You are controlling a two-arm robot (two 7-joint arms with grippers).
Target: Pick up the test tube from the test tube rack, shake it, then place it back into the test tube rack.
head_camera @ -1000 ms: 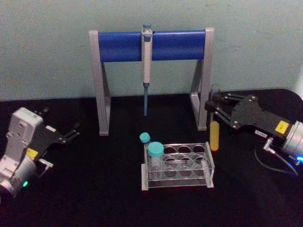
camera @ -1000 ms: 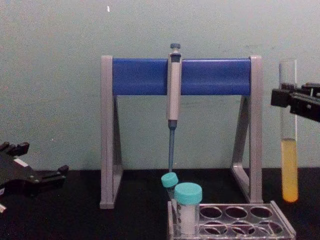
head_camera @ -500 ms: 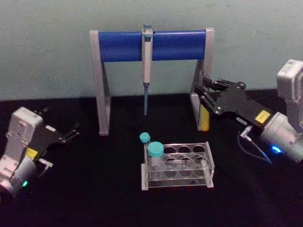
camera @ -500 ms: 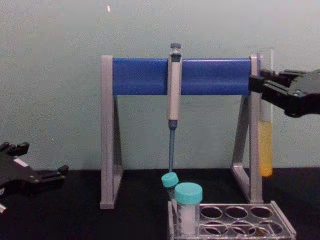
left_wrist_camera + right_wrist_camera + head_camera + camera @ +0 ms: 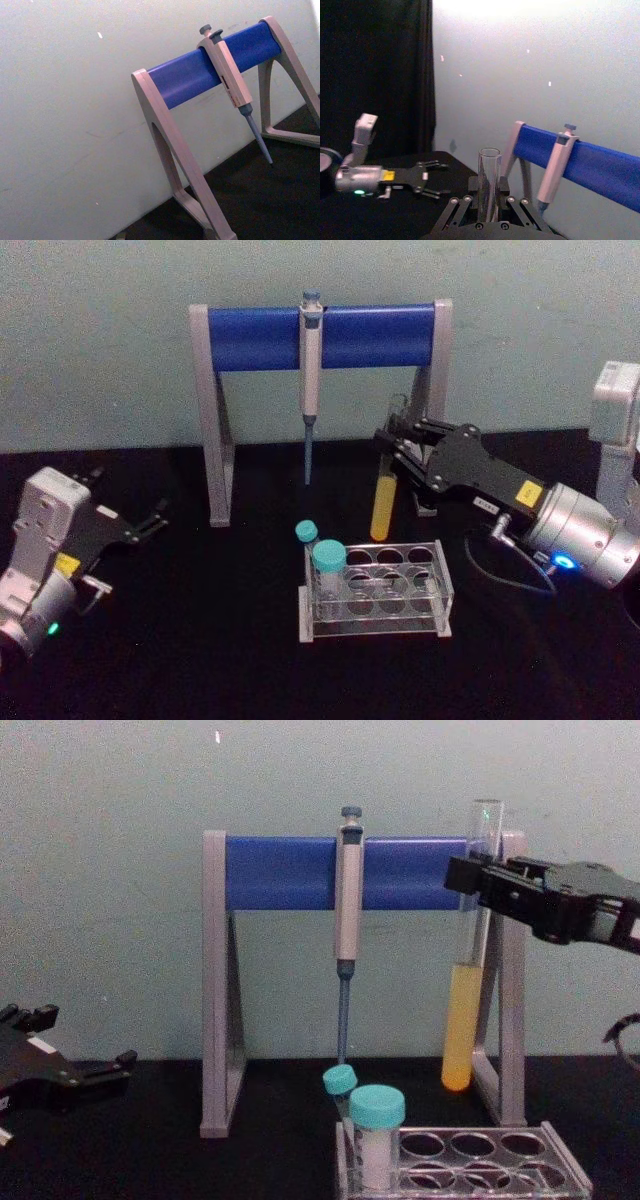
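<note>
- The right hand (image 5: 393, 436) reaches in from the right of the head view to the middle of the frame. It is clenched on the test tube (image 5: 384, 492), gripping the clear upper part just under the rim.
- The test tube is out of the rack and in the air. In the chest view it (image 5: 469, 948) stands almost upright at centre right, crossing the blue bar, with its open mouth above the bar. In the head view it leans a little, its round bottom nearer the lower left.
- Yellow-orange liquid fills the tube's lower part. The bottom hangs above the test tube rack (image 5: 376, 624) without touching it.
- The rack sits on the black table (image 5: 200, 640) at lower centre. Two teal-capped tubes (image 5: 328, 558) stand at its left end, and the other holes look open.
- Behind it stands the grey-and-blue pipette stand (image 5: 370, 335), with a pipette (image 5: 310, 370) hanging from the bar, tip down.
- From the right wrist camera, the tube's glass mouth (image 5: 489, 172) rises between the black fingers.
- The left hand (image 5: 125, 498) rests low at the left edge, well apart from the rack, released, with its fingers spread and nothing between them.
</note>
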